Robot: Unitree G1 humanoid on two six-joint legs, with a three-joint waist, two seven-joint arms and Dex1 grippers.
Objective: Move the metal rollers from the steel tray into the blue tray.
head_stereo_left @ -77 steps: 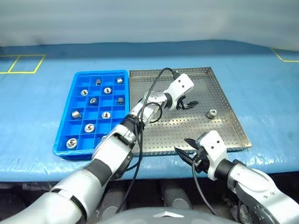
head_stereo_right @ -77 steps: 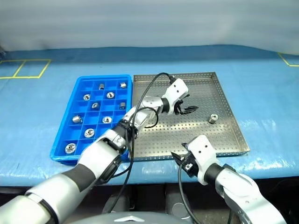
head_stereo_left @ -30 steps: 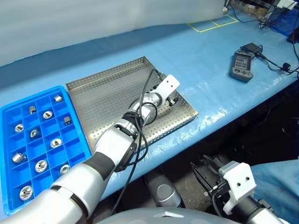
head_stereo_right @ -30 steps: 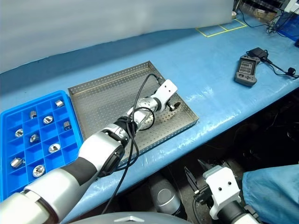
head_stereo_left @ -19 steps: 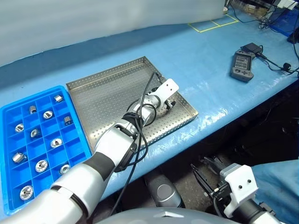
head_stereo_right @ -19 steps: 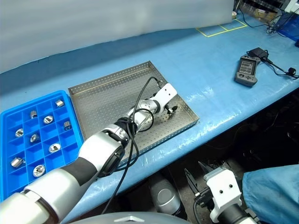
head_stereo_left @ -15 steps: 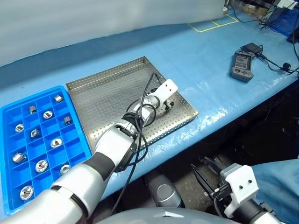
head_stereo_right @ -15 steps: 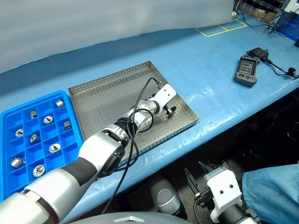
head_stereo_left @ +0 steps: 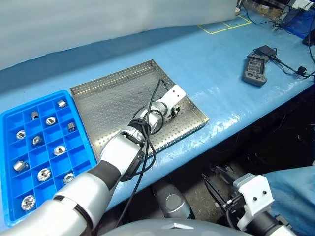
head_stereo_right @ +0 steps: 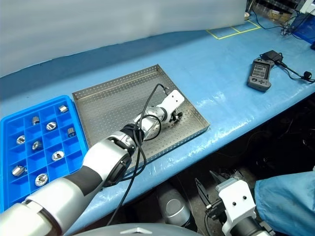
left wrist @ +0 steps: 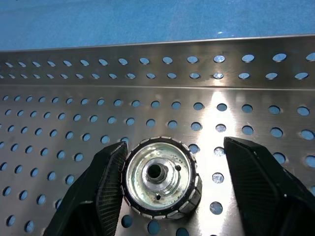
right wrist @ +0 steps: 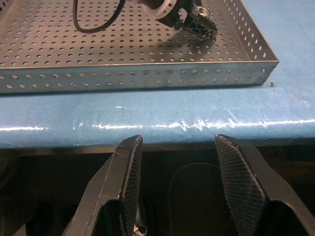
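Observation:
One metal roller (left wrist: 160, 183), a shiny ring with a dark centre hole, lies flat near the right corner of the perforated steel tray (head_stereo_left: 113, 93). My left gripper (head_stereo_left: 173, 112) straddles it, open. One finger (left wrist: 110, 182) touches the roller's side and the other finger (left wrist: 256, 182) stands a gap away. Several rollers (head_stereo_left: 50, 120) lie in compartments of the blue tray (head_stereo_left: 81, 129) at the left. My right gripper (right wrist: 177, 142) hangs open and empty below the table's front edge, facing the steel tray's side wall.
A grey handheld controller (head_stereo_left: 255, 64) with a cable lies on the blue table at the right. Yellow tape marks (head_stereo_left: 221, 27) sit at the far right. The table's front edge (right wrist: 147, 128) runs just past the steel tray's rim.
The camera has swung to the right since the oldest frames. Over the last second the left gripper's fingers have narrowed around the roller. The right gripper hangs still.

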